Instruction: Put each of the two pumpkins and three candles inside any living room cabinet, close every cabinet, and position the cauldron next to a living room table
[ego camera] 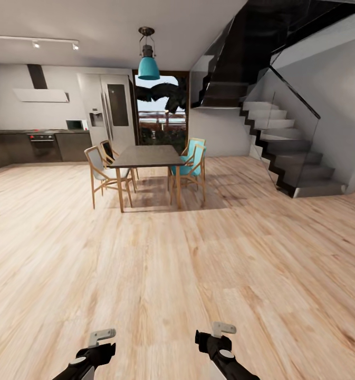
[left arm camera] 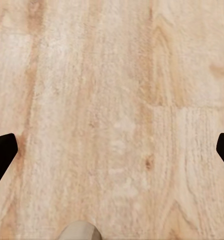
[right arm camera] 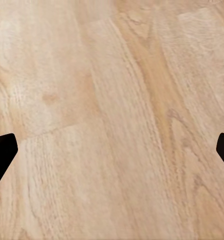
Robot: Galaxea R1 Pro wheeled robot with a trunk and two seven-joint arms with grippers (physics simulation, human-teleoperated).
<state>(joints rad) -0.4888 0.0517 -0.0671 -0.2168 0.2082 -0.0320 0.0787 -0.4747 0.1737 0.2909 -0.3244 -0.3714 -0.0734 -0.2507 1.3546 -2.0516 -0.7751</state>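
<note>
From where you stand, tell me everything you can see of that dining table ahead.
The dining table stands straight ahead across the wooden floor, in front of a tall window. It has a flat, dark rectangular top that looks bare, on slim light-wood legs, and it stands upright and level. Chairs are drawn up on both long sides: pale-seated wooden chairs on the left, teal-seated ones on the right. A teal lamp hangs above it. Its legs rest on the floor; whether the chairs touch it is unclear.

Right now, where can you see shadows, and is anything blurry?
Head view: soft shadows lie on the floor under the dining table and chairs; the window behind glows bright. Both wrist views: floorboards look slightly soft, evenly lit, dark fingers at the edges.
</note>
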